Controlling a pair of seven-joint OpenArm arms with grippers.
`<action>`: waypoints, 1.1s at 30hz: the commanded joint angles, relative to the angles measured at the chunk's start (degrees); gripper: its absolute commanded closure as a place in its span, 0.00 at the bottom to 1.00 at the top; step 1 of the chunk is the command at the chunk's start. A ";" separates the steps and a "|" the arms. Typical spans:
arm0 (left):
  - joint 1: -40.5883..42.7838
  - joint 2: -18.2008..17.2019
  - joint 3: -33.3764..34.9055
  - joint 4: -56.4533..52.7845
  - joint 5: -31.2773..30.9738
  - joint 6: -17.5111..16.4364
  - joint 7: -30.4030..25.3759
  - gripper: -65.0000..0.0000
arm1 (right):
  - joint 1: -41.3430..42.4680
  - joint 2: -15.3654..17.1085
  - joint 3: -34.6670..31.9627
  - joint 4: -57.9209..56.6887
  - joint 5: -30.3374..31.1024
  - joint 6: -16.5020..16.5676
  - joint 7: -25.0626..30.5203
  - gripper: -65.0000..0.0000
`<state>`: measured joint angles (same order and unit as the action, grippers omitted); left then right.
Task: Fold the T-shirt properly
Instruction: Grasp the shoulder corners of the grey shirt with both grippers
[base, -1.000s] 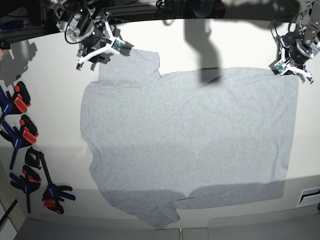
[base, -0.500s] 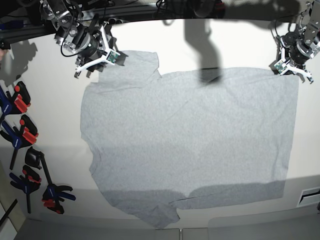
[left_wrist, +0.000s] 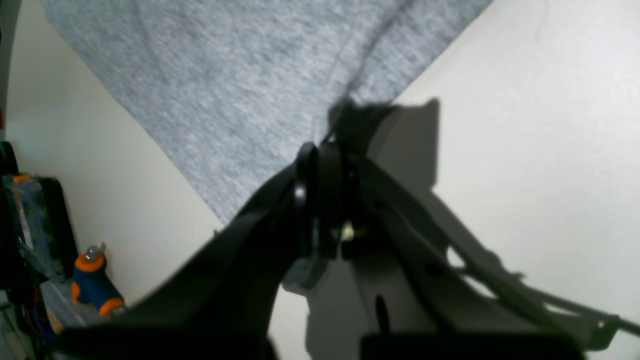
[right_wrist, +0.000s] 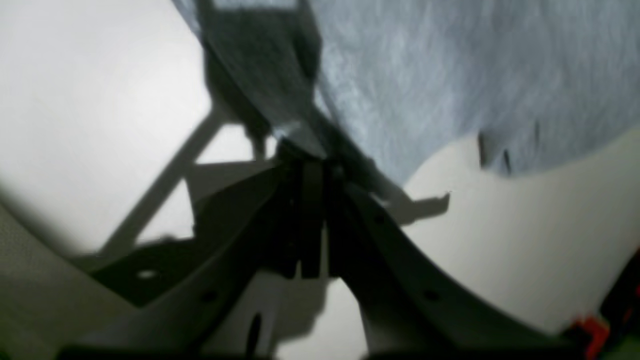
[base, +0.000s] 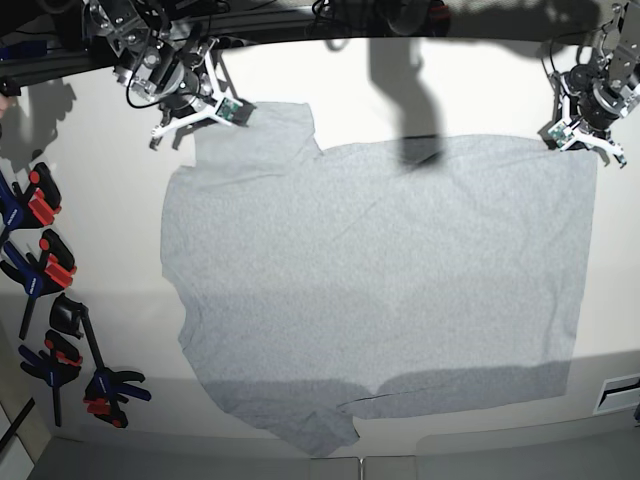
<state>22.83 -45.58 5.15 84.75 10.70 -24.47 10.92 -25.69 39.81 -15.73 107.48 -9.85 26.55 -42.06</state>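
My left fingers are pressed tight together, pinching the corner of the T-shirt. I hold that corner because it is the end of the bottom hem, and a good fold starts from a corner. In my left wrist view the grey cloth fans out from the pinch, with bare surface on both sides of it. My own dark fingers hide the very tip of the corner, so I cannot see how much cloth is caught.

My right fingers are pressed together too, at the edge of the sleeve. That view is blurry. The cloth seems to run down between the fingers, so I think it is pinched, but I cannot be sure how deep.

From above, the T-shirt lies flat and spread wide on the surface, plain side up, with no letters showing. My two grips sit on the same long side of the T-shirt, one at each end, so I think I could lift that whole side together.

Beside the T-shirt, past the sleeves, lie some clamps. Big shadows cross the T-shirt's lower side and hide small wrinkles there. I cannot find the white tag.
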 joint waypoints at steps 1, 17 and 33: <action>0.20 -0.96 -0.22 0.15 0.15 -0.81 1.70 1.00 | -0.09 0.81 0.22 1.44 -0.39 -0.98 -0.66 1.00; 0.17 -0.94 -0.22 0.15 0.11 -0.81 1.20 1.00 | -0.07 0.83 0.22 5.55 -0.39 4.50 0.11 0.75; 0.20 -0.96 -0.22 0.15 0.11 -0.81 1.20 1.00 | -0.04 0.79 -0.94 0.33 -6.80 3.37 7.15 0.63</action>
<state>22.83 -45.58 5.15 84.73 10.50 -24.47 10.92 -25.67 39.92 -16.67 107.74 -16.40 30.11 -34.35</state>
